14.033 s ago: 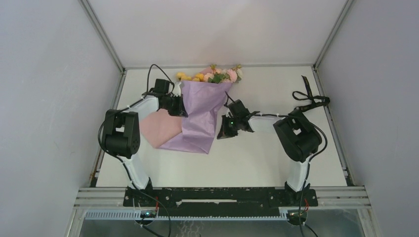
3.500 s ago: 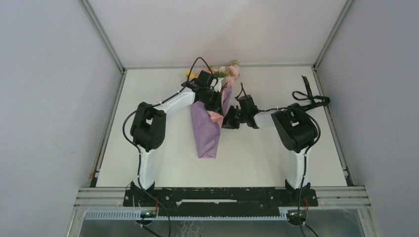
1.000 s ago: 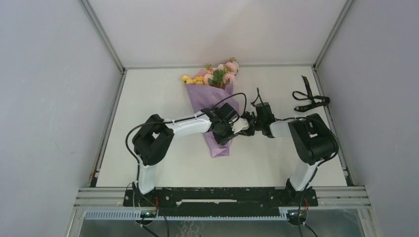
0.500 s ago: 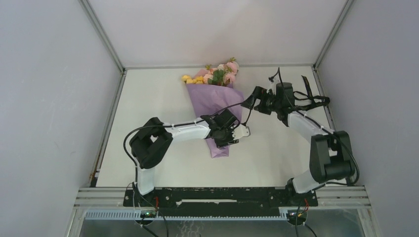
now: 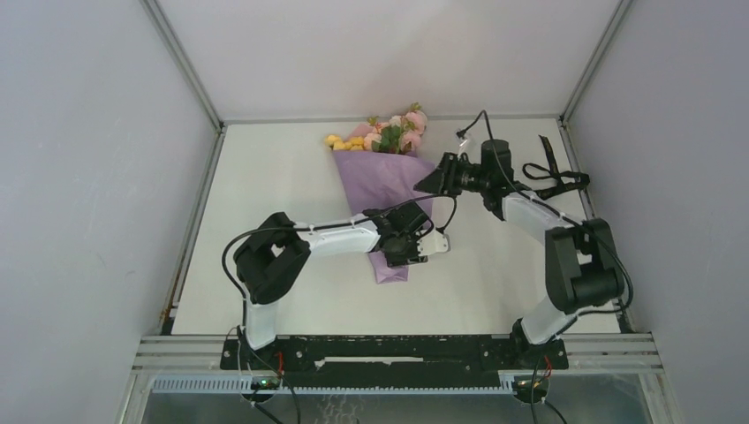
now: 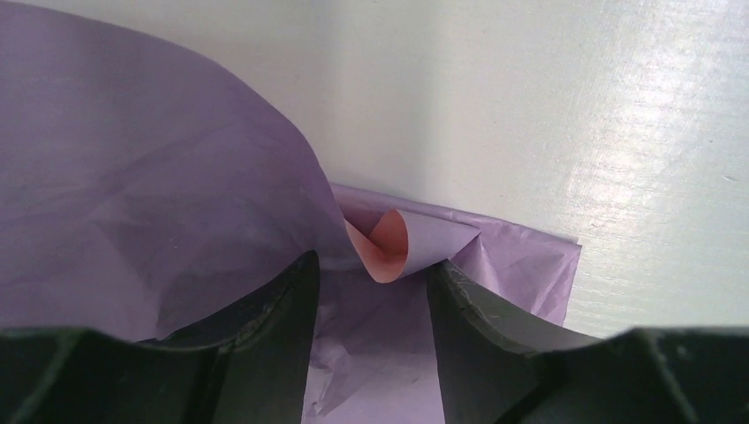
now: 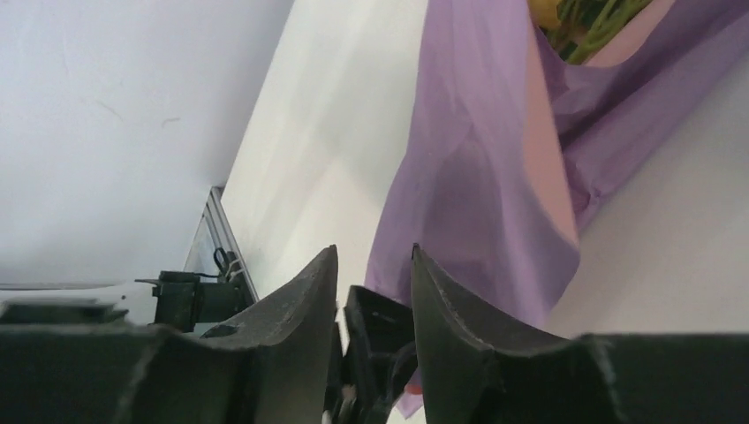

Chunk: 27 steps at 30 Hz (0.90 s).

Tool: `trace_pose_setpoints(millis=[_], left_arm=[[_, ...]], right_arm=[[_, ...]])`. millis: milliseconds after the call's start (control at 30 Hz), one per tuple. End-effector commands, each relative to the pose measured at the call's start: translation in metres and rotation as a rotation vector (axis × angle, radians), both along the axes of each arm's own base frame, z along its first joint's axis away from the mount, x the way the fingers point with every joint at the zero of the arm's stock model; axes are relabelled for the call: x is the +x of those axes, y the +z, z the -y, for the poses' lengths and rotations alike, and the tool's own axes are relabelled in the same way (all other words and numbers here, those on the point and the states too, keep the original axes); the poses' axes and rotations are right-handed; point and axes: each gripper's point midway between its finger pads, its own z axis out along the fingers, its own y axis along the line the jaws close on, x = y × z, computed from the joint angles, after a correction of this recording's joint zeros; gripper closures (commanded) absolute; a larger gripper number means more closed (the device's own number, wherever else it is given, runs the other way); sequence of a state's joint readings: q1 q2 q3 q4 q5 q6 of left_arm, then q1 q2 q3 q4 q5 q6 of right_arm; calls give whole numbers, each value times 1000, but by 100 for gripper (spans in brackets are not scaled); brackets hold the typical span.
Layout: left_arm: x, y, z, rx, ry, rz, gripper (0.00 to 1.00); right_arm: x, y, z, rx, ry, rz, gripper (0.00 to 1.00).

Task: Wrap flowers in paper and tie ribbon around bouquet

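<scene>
The bouquet lies on the table with its flowers [image 5: 390, 134] at the far end and the lilac paper [image 5: 382, 181] wrapped round the stems as a cone. My left gripper [image 5: 415, 250] sits low over the cone's narrow end. Its jaws are apart astride the paper [image 6: 132, 177], where a pink-faced edge curls up [image 6: 389, 243]. My right gripper [image 5: 424, 184] hovers by the cone's upper right edge, open and empty. It faces the paper [image 7: 477, 177] and the flowers [image 7: 574, 22]. The black ribbon [image 5: 555, 177] lies looped at the far right.
Metal frame rails [image 5: 190, 212] edge the white table on the left, back and right, with grey walls beyond. The right arm's elbow [image 5: 578, 265] stands near the right rail. The left arm's elbow [image 5: 265, 265] rests at the near left.
The right gripper left the left gripper's side, swung back right toward the ribbon, then came left to the cone's upper edge. The left gripper stayed on the cone's lower end, jaws wider.
</scene>
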<state>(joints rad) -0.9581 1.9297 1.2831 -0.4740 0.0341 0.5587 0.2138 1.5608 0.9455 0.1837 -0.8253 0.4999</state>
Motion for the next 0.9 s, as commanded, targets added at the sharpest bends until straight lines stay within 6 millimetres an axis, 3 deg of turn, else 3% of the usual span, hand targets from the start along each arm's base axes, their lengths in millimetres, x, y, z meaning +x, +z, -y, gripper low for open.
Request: trace_pose_setpoints(millis=[0, 167, 200, 233, 267, 400, 533, 733, 867], left_arm=[[-25, -26, -31, 168, -58, -80, 46], [-30, -13, -25, 159, -77, -79, 45], [-32, -9, -22, 150, -82, -82, 44], [-35, -4, -19, 141, -89, -85, 44], [-40, -1, -16, 134, -99, -89, 44], [-55, 7, -9, 129, -143, -90, 41], [-81, 21, -4, 105, -190, -156, 40], [-129, 58, -7, 60, -276, -325, 40], [-132, 94, -8, 20, -303, -359, 45]], right_arm=[[26, -24, -18, -16, 17, -21, 58], [56, -97, -8, -83, -64, -184, 68], [58, -109, -6, -93, -76, -208, 68], [60, -121, -4, -107, -90, -236, 80], [62, -133, -2, -118, -103, -262, 83], [62, -164, 11, -130, -139, -351, 85], [64, -168, 27, -173, -217, -388, 90], [55, -171, 29, -198, -206, -417, 99], [52, -171, 28, -202, -197, -421, 100]])
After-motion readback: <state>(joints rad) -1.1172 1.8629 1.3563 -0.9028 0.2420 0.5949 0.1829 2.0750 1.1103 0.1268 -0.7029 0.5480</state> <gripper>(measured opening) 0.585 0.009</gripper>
